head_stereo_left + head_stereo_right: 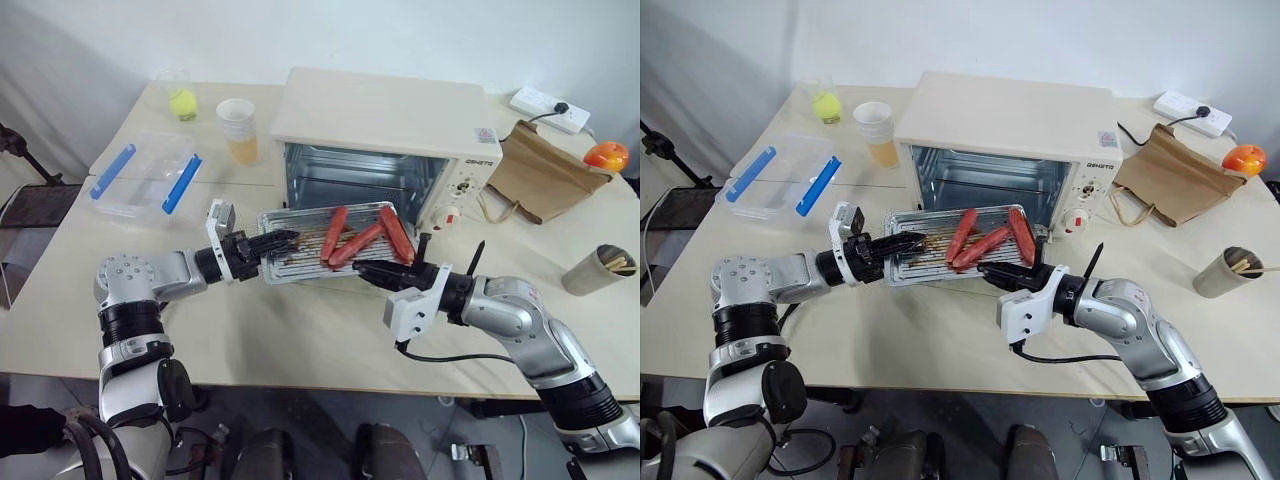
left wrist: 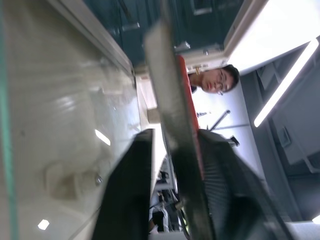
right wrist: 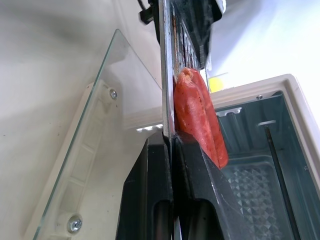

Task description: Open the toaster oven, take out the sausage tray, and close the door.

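The cream-white toaster oven [image 1: 385, 115] stands open at the table's middle, its glass door [image 3: 75, 150] folded down flat. The shiny sausage tray [image 1: 300, 250] with three reddish sausages [image 1: 355, 243] hangs just outside the oven mouth, over the door. At the tray's left rim, my left gripper [image 1: 280, 241] is closing on the metal. My right gripper [image 1: 372, 270] is shut on the front right rim. In the right wrist view the rim [image 3: 166, 75] is pinched between the black fingers [image 3: 145, 190], with a sausage [image 3: 197, 115] beside it.
A clear plastic box with blue clips [image 1: 148, 172] lies at the left. A paper cup [image 1: 238, 128] and a clear cup [image 1: 180, 98] stand behind it. To the right are a brown paper bag [image 1: 540, 170], a power strip [image 1: 550, 108] and a cup of sticks [image 1: 598, 268].
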`<state>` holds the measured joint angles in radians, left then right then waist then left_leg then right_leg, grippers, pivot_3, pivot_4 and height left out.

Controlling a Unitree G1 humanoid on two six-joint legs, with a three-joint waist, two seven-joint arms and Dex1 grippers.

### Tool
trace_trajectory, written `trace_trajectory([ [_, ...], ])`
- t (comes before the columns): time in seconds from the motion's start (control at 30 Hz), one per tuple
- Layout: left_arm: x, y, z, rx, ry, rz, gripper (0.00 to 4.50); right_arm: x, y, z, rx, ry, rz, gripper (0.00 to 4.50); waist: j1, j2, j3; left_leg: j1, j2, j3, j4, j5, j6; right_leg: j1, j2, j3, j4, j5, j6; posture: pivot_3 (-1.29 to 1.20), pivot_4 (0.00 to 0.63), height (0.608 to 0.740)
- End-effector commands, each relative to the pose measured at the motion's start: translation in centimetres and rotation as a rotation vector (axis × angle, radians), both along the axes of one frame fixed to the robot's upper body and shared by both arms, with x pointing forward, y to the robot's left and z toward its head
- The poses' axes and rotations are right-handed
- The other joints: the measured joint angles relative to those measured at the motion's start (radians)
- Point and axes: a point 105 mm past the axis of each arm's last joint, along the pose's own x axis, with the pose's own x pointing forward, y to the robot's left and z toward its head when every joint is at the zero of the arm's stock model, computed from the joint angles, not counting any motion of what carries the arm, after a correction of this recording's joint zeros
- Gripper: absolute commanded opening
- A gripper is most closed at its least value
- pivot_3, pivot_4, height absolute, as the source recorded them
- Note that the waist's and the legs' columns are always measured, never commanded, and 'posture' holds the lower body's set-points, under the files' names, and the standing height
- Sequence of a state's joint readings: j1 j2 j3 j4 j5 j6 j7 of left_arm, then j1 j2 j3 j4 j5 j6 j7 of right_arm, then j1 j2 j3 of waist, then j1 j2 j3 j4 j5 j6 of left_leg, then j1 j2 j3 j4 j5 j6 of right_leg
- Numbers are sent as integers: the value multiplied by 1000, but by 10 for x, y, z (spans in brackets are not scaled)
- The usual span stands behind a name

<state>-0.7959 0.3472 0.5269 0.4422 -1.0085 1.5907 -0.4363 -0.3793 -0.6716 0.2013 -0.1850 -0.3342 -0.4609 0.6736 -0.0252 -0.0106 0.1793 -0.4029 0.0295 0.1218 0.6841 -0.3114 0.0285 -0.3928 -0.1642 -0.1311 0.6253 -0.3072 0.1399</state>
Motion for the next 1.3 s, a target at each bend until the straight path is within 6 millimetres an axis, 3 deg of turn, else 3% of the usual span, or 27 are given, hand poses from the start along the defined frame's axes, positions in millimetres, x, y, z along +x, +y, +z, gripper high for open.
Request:
trace_trajectory([
  [0.03,-4,-1,8,-26,-25,-21,14,-6,0,11,23,-32,34,0,0,0,0,0,0,0,0,0,0,0,0,0,0,0,0,0,150,740],
  [0.27,-5,-1,11,-68,-26,-20,14,-9,0,15,58,5,50,0,0,0,0,0,0,0,0,0,0,0,0,0,0,0,0,0,150,740],
  [0.5,-3,12,7,-112,24,32,0,-12,-2,24,112,40,68,2122,0,0,0,0,0,-1,0,0,0,0,0,0,0,0,0,0,150,740],
  [0.67,-15,50,-3,-167,51,143,0,-19,-19,24,238,256,77,3793,-5,0,0,1,1,-1,-1,0,0,0,0,0,0,0,0,0,150,740],
  [0.77,-32,76,-12,-195,54,218,0,-22,-35,33,371,389,80,3793,-3,0,0,2,2,-1,-1,0,0,1,0,1,1,0,0,0,150,740],
  [0.9,-53,98,-18,-233,31,314,0,-10,-66,35,504,488,-29,3793,0,-1,0,2,4,-2,-1,0,0,2,-2,1,1,0,0,0,150,740],
  [1.07,-83,117,-18,-303,-10,486,0,3,-116,5,514,569,-202,3793,3,-1,-1,4,3,-3,-1,-1,1,4,-3,7,1,0,0,0,150,740],
  [1.17,-96,136,-18,-332,-51,637,0,5,-137,-15,535,648,-271,3208,5,-1,-1,5,1,-2,-1,-1,1,5,-3,11,-1,0,0,0,150,740],
  [1.3,-108,154,-19,-373,-86,799,0,13,-151,-27,562,674,-332,1793,0,-1,-1,11,2,0,-1,-1,1,11,-1,12,-6,0,0,0,150,740],
])
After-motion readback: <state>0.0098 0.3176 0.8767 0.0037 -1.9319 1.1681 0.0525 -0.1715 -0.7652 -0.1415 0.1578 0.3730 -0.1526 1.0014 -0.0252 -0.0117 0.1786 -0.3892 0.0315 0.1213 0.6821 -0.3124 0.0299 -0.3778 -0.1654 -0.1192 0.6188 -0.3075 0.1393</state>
